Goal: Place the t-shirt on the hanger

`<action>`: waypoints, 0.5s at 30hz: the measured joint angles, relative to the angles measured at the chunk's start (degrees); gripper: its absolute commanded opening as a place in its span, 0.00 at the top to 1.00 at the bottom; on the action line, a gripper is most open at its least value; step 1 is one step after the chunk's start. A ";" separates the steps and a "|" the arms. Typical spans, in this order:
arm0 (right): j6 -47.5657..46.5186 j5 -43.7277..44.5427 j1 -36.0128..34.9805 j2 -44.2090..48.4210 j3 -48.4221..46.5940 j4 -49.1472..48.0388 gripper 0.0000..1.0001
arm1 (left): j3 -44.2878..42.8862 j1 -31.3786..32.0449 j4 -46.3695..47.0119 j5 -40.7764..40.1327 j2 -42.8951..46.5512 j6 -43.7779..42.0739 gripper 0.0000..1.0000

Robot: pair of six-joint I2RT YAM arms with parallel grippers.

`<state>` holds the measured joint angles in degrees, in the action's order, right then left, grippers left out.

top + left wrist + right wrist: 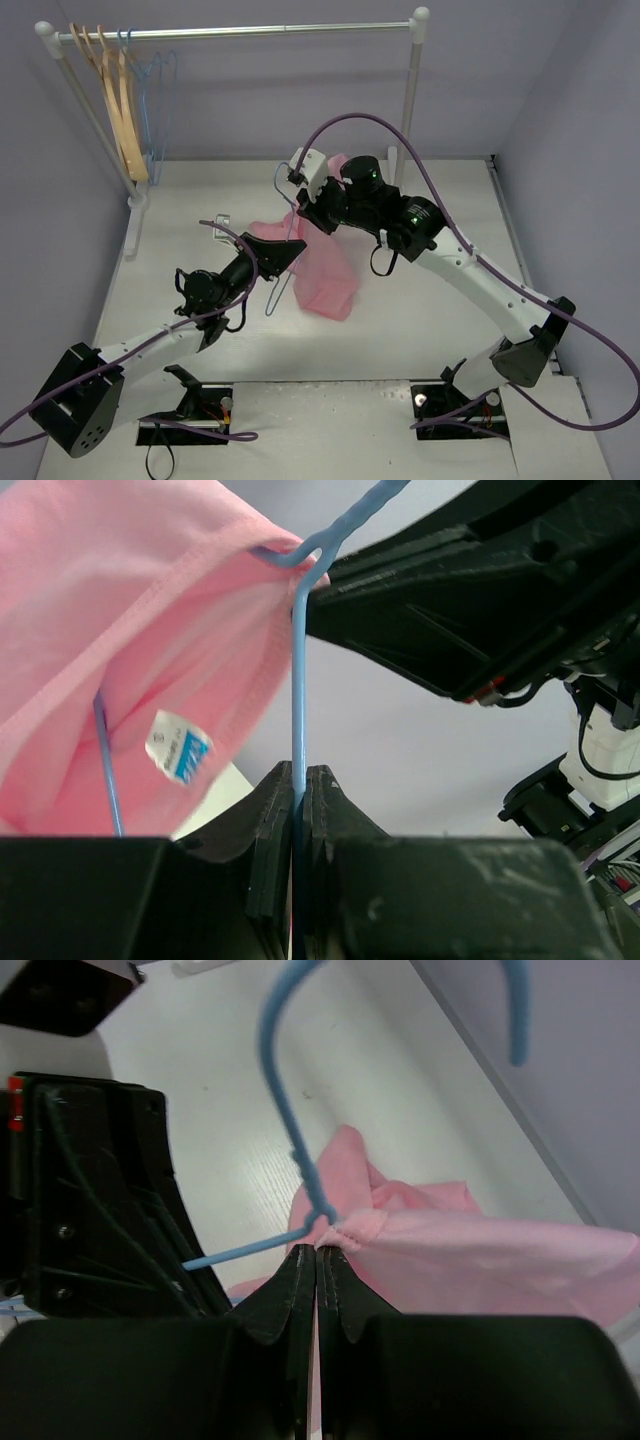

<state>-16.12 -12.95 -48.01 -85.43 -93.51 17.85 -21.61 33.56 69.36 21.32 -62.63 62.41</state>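
The pink t-shirt (328,272) hangs above the table between both arms, partly drawn over the pale-blue wire hanger (279,292). My left gripper (296,246) is shut on one straight wire of the hanger (297,680), just below the twisted neck. The t-shirt's neck opening (130,620) with its white-and-blue label (178,748) lies around the wire on the left. My right gripper (300,205) is shut, its tips (317,1250) pinching the t-shirt's collar hem (360,1230) beside the hanger's neck. The hook (278,1080) curves up above them.
A clothes rail (240,33) spans the back, with tan wooden hangers (122,110) and blue wire hangers (160,80) at its left end. Its right post (411,90) stands behind the right arm. A small white camera bracket sits on the left arm.
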 measured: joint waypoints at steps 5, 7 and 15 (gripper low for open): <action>-0.72 -0.59 -2.58 -0.50 -0.59 0.48 1.00 | -1.60 -0.17 0.31 0.31 -0.57 0.02 1.00; -0.87 -0.59 -3.02 -0.52 -0.31 0.70 1.00 | -2.32 -0.35 0.37 0.31 -0.92 0.00 1.00; -1.84 3.85 -3.28 2.86 5.79 0.02 0.54 | -2.62 -0.28 0.04 3.41 -1.33 -0.22 1.00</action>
<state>-17.96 -9.10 -51.29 -82.56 -87.72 17.87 -24.23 33.28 69.41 24.73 -63.96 62.19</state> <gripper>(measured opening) 0.390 0.069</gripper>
